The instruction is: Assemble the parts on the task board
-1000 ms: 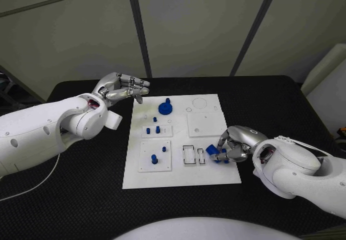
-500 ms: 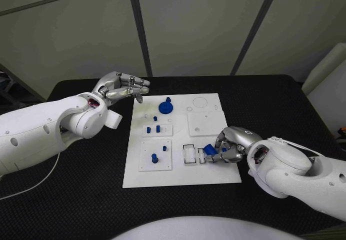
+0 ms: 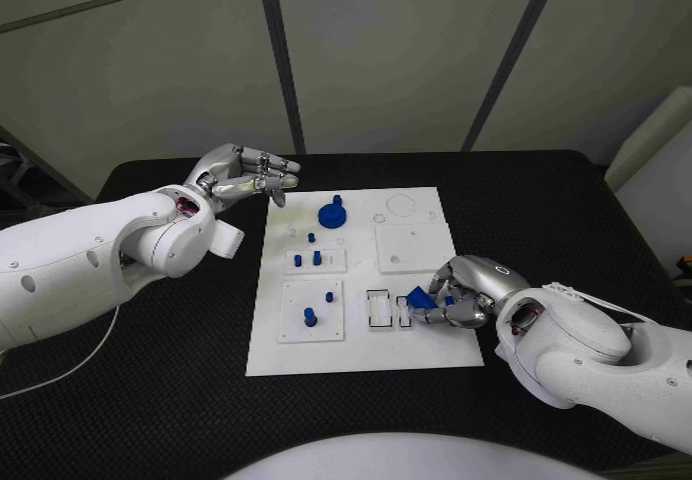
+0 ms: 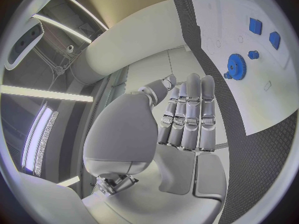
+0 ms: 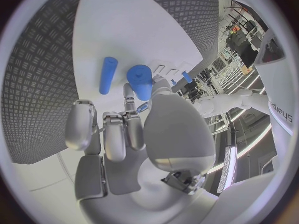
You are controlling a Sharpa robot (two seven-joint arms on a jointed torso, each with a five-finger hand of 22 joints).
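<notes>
Now right robot hand [image 3: 459, 296] clamped on a blue part [image 3: 421, 298] over the task board [image 3: 361, 352], left robot hand [image 3: 238, 176] curled, holding nothing

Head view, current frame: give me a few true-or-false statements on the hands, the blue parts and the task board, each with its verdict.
1. The right hand holds a blue part over the task board. True.
2. The left hand presses on the blue gear-shaped part. False: it hovers off the board's far left corner, holding nothing, apart from that part.
3. The blue part in the right hand sits near the two rectangular slots on the board's near half. True.
4. The task board lies on bare wood. False: it lies on a black table.
5. Several blue pegs stand in the board's left column. True.
</notes>
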